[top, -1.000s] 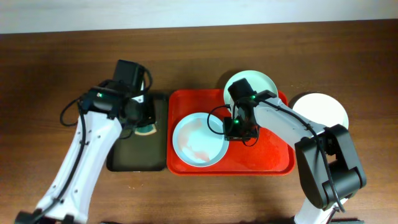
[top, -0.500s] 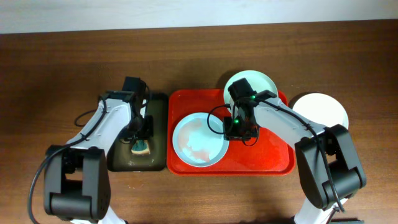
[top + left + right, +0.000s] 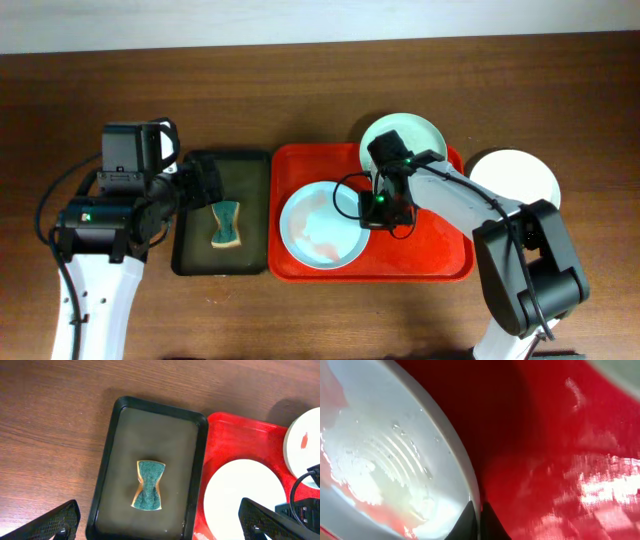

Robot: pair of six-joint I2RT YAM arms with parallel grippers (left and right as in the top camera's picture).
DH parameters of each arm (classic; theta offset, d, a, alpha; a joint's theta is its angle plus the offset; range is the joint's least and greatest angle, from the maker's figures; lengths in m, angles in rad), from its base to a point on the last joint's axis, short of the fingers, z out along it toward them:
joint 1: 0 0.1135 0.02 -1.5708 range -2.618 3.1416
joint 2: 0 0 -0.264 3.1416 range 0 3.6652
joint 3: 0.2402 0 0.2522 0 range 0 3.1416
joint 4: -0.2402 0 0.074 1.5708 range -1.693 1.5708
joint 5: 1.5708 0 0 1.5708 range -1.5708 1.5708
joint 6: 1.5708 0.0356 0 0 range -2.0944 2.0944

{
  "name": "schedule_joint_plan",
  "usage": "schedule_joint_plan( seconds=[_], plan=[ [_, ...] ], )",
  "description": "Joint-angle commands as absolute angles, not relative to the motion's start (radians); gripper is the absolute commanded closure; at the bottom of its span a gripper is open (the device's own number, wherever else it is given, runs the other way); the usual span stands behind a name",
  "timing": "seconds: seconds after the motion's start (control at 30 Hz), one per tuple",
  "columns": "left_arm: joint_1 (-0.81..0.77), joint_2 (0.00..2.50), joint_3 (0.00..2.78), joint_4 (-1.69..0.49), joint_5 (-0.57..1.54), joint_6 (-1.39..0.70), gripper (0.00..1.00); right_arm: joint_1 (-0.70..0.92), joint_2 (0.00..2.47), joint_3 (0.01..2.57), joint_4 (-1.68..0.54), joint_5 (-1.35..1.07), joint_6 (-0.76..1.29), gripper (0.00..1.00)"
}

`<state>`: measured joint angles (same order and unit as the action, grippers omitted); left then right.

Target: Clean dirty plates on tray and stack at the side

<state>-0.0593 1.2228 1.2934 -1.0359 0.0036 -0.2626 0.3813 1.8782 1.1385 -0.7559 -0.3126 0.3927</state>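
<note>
The right gripper (image 3: 383, 208) is pinched shut on the right rim of a mint plate (image 3: 318, 226). Its fingertips (image 3: 468, 522) meet over the edge at the bottom of the wrist view. The left gripper (image 3: 208, 186) hangs spread wide, holding nothing, over the upper left of the dark tray (image 3: 196, 255). There are three plates in all. The gripped one, wet and smeared red, lies in the left half of the red tray (image 3: 440, 250). A second mint plate (image 3: 410, 135) sits at that tray's upper right corner, overhanging the rim, with a red spot on it. A white plate (image 3: 515, 178) rests on the table (image 3: 320, 80) just right of the red tray. The two trays lie side by side, and the dark one holds a single sponge (image 3: 228, 224).
</note>
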Motion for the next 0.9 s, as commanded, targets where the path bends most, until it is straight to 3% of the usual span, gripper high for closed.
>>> schedule_joint_plan(
  seconds=[0.0,0.37,0.53,0.73,0.8,0.87],
  plan=[
    [-0.056,1.218,1.3,-1.038,0.001,-0.275,0.01,0.385,1.834,1.221,-0.822,-0.313,0.397,0.96],
    [-0.056,1.218,1.3,-1.038,0.001,-0.275,0.01,0.405,1.774,1.442,-0.961,-0.269,0.465,0.96],
    [-0.056,1.218,1.3,-1.038,0.001,-0.275,0.01,0.541,1.776,1.446,-0.812,-0.007,0.612,0.96],
    [-0.056,1.218,1.299,-1.038,0.001,-0.276,0.01,0.726,1.8,1.446,-0.659,0.31,0.633,0.96],
    [-0.056,1.218,1.3,-1.038,0.001,-0.275,0.01,0.763,1.802,1.446,-0.625,0.414,0.601,0.96],
    [-0.056,1.218,1.3,-1.038,0.001,-0.275,0.01,0.789,1.802,1.446,-0.538,0.468,0.445,0.96]
  ],
)
